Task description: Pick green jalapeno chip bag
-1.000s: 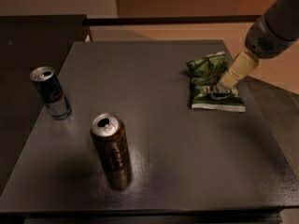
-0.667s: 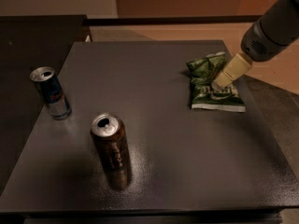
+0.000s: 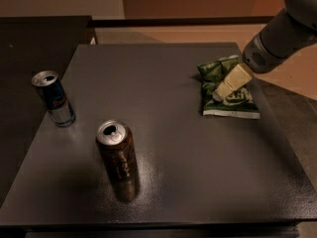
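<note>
Gripper (image 3: 218, 95) low over the green jalapeno chip bag (image 3: 237, 104), which lies flat right beneath it near the right edge of the table (image 3: 198, 177) (how far open: cannot tell; nothing lifted yet). Best to pinch a raised crinkle, close gently, lift straight up. Far left of gripper, blue can (image 3: 53, 99); nearer left and forward, brown can (image 3: 119, 158); both upright, well apart from bag, no obstruction.

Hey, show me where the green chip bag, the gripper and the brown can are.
green jalapeno chip bag (image 3: 237, 102): camera view, lower front panel near its white edge.
gripper (image 3: 218, 95): camera view, its tip, over the bag's left half.
brown can (image 3: 119, 158): camera view, middle of its side wall.
</note>
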`<state>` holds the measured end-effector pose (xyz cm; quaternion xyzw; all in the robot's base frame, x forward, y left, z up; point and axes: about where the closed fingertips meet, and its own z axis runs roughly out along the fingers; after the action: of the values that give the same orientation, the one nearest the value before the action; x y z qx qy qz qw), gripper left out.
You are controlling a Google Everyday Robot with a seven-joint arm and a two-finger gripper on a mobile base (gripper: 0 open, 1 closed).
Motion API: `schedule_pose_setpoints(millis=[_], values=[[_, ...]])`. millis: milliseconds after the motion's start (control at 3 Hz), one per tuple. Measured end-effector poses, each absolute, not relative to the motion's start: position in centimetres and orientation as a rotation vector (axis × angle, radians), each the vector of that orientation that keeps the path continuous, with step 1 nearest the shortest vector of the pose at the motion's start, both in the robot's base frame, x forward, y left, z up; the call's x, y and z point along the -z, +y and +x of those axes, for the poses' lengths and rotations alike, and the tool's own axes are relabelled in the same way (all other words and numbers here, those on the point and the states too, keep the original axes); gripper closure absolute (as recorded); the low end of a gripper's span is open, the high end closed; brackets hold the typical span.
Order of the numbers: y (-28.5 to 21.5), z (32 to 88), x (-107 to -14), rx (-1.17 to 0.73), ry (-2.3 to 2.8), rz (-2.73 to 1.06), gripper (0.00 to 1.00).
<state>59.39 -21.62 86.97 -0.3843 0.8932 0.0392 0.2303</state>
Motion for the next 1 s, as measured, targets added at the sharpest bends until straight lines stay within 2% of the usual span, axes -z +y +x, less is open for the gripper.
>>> schedule_pose_setpoints(millis=[333,1000], values=[[-21.39,59.72,-86.13,-0.109,2.454,-1.054,0.16],[-20.68,59.72,-85.91,-0.143,2.45,-1.072,0.64]])
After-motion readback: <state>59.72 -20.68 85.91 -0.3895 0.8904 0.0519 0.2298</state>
